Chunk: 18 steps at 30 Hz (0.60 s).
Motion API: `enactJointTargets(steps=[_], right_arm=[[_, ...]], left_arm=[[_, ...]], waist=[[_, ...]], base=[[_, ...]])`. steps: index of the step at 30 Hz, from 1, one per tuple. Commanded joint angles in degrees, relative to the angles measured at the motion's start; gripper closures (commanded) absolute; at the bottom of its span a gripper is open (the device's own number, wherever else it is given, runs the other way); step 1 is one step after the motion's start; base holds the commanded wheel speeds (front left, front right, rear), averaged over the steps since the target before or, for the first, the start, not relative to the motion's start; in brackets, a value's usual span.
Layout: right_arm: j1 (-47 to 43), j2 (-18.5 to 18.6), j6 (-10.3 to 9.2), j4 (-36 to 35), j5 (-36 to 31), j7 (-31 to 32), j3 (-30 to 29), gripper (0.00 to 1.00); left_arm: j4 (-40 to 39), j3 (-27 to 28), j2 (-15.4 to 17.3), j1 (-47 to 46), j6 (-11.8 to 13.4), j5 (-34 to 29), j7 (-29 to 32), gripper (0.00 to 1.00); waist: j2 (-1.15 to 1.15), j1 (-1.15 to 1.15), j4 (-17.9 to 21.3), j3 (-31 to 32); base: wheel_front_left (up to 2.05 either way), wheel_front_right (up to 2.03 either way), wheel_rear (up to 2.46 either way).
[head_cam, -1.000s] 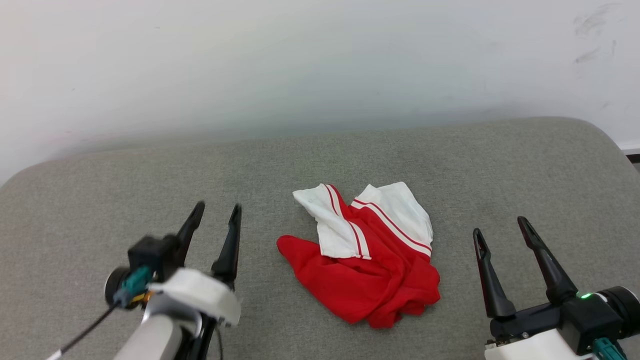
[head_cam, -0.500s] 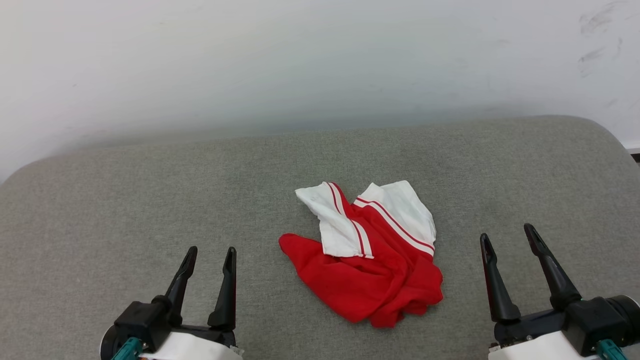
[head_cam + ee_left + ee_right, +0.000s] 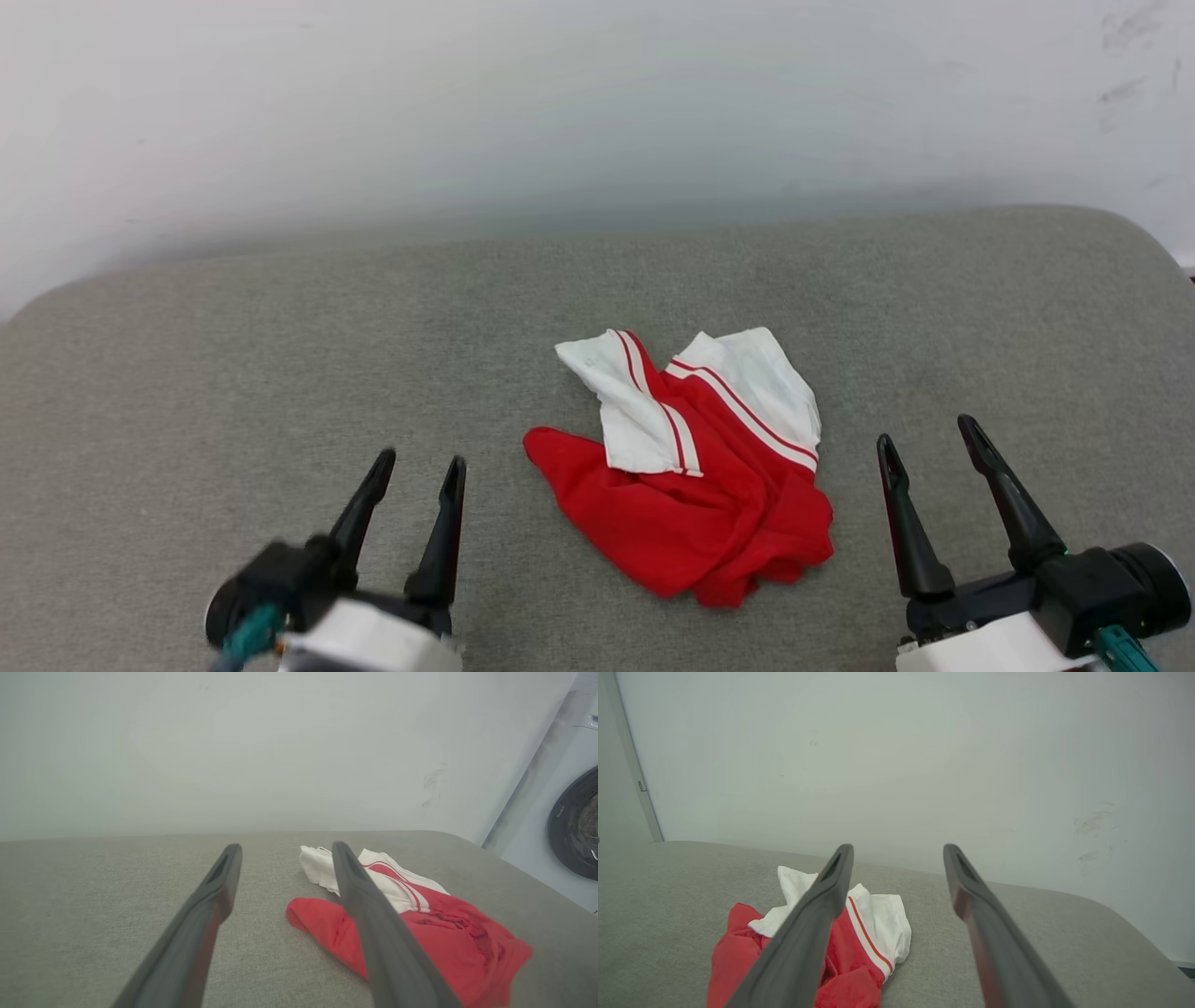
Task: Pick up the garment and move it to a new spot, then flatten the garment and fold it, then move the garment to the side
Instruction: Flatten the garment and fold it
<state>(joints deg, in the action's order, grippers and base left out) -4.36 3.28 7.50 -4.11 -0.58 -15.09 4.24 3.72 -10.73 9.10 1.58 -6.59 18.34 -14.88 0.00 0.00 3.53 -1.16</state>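
On grey woven cushion [image 3: 233,373], crumpled red-white garment [image 3: 691,513]

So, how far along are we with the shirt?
Done: nothing that I can see. The shirt lies crumpled in a heap on the cushion, white sleeves bunched on top. In hand: nothing. The left pincer and right pincer stand open on either side, clear of it. Left: pick up, move, flatten, fold, set aside.

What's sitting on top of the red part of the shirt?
Two white sleeves with red stripe trim lie over the red body of the crumpled garment. Whatever is on the chest is hidden under them and the folds.
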Motion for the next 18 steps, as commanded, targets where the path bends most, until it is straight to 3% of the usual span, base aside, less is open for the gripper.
enactJointTargets(steps=[1,6,14,18], right_arm=[[1.0,0.1,-0.02,-0.2,-0.5,-0.1,0.2,0.0],[2.7,0.1,-0.02,-0.8,-0.6,-0.1,1.1,0.0],[5.1,0.0,-0.02,-0.8,-0.4,-0.1,2.6,0.0],[6.1,-0.1,-0.02,-0.8,-0.1,-0.1,3.2,0.0]], left_arm=[[0.3,-0.4,0.6,-2.5,-0.3,1.1,0.9,0.0],[1.4,-3.6,4.7,-13.0,-0.8,6.0,12.3,0.0],[5.9,-11.2,13.2,-32.2,-0.9,18.8,42.4,0.0],[10.4,-12.7,15.3,-39.5,-0.9,24.9,55.4,0.0]], waist=[[0.0,0.0,0.7,-1.0],[0.0,0.0,2.9,-4.8],[0.0,0.0,7.0,-10.8],[0.0,0.0,9.0,-13.3]], base=[[0.0,0.0,0.0],[0.0,0.0,0.0],[0.0,0.0,0.0],[0.0,0.0,0.0]])
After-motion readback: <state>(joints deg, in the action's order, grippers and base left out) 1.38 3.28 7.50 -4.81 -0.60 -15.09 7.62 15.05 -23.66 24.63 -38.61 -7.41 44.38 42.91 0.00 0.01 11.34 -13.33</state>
